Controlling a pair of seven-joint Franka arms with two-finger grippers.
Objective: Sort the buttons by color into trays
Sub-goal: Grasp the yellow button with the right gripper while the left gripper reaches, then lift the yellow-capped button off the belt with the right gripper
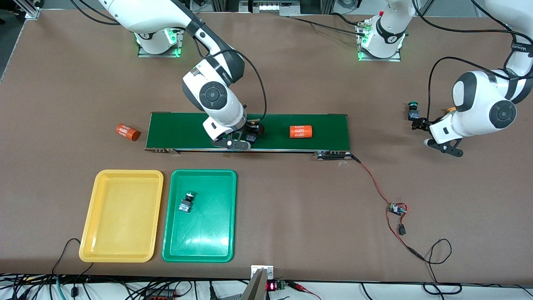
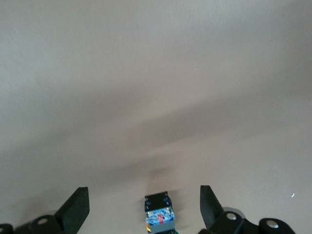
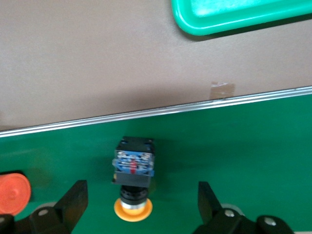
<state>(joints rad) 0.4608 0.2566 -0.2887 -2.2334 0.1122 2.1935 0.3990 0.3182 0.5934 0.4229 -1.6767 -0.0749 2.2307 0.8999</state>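
Brown worktop [image 1: 291,200]: right claw [image 3: 139,204], released, straddles yellow-capped button [image 3: 133,170]; closing off-centre could tip it. Left claw [image 2: 144,207] moves released.

Both arms have glossy white shells with dark grey round joint caps and black bands, and black cables loop along them. Small grey lettering runs along the wrist bands. Each base glows green at its foot. The right gripper [image 1: 240,139] and the left gripper [image 1: 417,123] have matte black, wedge-shaped fingers [image 3: 74,201], with silver screws just beside their roots.

yellow-capped button [image 3: 133,178] on belt [image 3: 234,146] — tool [image 3: 141,204] spread
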